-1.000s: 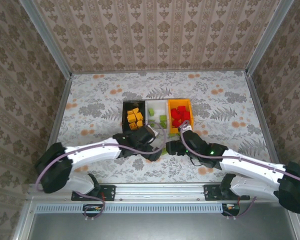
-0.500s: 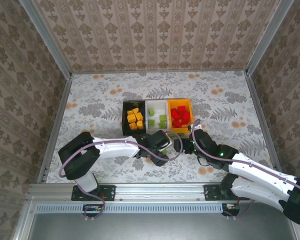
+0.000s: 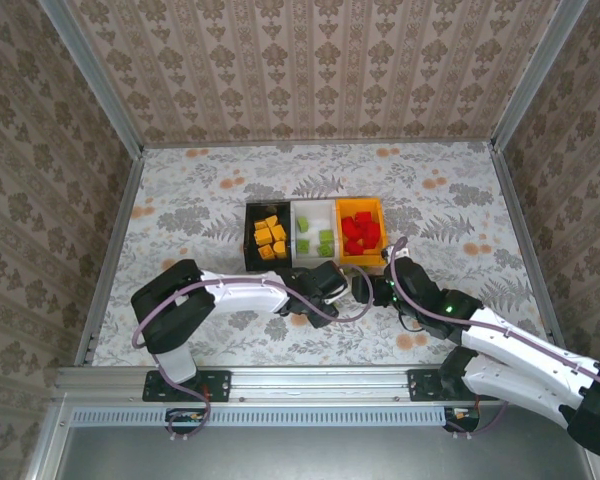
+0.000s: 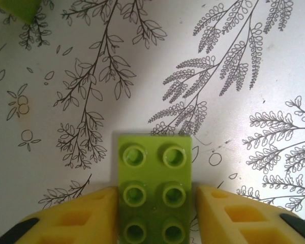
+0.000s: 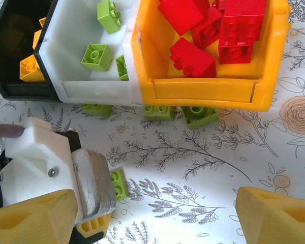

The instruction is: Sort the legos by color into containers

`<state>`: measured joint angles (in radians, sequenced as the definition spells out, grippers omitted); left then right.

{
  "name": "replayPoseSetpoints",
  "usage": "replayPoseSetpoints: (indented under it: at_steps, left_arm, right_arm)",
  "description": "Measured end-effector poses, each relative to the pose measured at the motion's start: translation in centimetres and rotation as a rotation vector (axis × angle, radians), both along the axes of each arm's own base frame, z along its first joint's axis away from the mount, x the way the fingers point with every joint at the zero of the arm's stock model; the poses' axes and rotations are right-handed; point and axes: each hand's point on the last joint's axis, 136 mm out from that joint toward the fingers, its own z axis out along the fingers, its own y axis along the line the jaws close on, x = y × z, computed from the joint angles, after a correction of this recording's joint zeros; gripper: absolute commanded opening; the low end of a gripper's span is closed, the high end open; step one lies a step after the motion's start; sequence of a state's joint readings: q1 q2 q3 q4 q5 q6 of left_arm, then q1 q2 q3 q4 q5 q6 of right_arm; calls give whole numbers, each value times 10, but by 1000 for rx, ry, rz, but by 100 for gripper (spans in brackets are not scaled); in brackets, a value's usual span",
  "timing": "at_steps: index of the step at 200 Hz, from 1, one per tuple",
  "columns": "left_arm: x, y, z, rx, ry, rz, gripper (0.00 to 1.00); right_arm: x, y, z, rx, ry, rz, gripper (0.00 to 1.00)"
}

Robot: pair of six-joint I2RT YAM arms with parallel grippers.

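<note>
Left gripper (image 4: 155, 213) closing on a light green lego (image 4: 154, 178) lying on the table (image 4: 244, 76)
Right gripper (image 5: 155, 208) spread wide, empty; three green legos (image 5: 158, 112) lie just before the white bin (image 5: 99, 90) and orange bin (image 5: 203, 94)

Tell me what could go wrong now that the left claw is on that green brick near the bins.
1. The left claw is closing on the green brick only at its near end; it may swivel or slip when lifted.
2. The open right claw hangs close beside it; the arms could bump.
3. Three more green bricks lie at the foot of the white bin and orange bin; a low swing there could scatter them.
</note>
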<state>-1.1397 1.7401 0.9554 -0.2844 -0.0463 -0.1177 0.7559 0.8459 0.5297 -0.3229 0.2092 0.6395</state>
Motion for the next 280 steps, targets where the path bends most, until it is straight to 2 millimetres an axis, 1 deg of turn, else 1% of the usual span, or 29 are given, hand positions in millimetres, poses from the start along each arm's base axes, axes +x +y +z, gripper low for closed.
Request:
replayPoseSetpoints:
  at_steps: [9,28,62,105,122,143,158,169,184,192,210,224,234,253,259,267,280]
  left_arm:
    - [-1,-1,0,0,-3,-4,34]
    - [-1,-1,1,3,-12,-9,30]
    - [-1,0,2,-10,-29,-9,27]
    - [-1,15,8,-12,-63,7,24]
    - [-2,19,20,-43,-76,13,24]
    - [2,18,48,-125,-103,39,24]
    - [15,18,75,-207,-128,84,25]
    - [30,20,93,-262,-136,135,26]
    - [60,23,114,-324,-140,221,27]
    - [81,25,124,-354,-143,274,27]
    - [122,23,138,-401,-138,359,26]
    - [144,17,138,-416,-126,390,27]
    - [153,11,134,-415,-113,397,34]
    - [166,0,122,-409,-77,409,63]
    - [169,-2,118,-409,-65,417,70]
    - [171,-4,112,-404,-50,420,76]
    - [174,-2,106,-405,-28,441,84]
  right_arm:
    - [0,-1,1,2,-3,-2,83]
    - [1,-1,2,9,-6,-8,83]
    - [1,-3,4,21,-6,-24,83]
    - [2,-8,5,22,-9,-56,83]
    - [3,-11,4,16,-8,-73,83]
    - [4,-13,4,13,-10,-83,83]
    - [4,-13,3,9,-7,-85,83]
    - [5,-14,1,1,-1,-89,83]
    - [7,-13,-3,-13,13,-93,83]
    - [8,-13,-5,-20,21,-94,83]
    - [11,-11,-7,-34,37,-98,83]
    - [13,-11,-7,-37,41,-102,83]
    - [13,-11,-7,-36,40,-105,83]
    - [14,-12,-7,-36,40,-109,83]
    - [15,-13,-6,-36,41,-113,83]
    - [16,-14,-7,-38,43,-119,83]
    - [20,-16,-7,-42,51,-130,84]
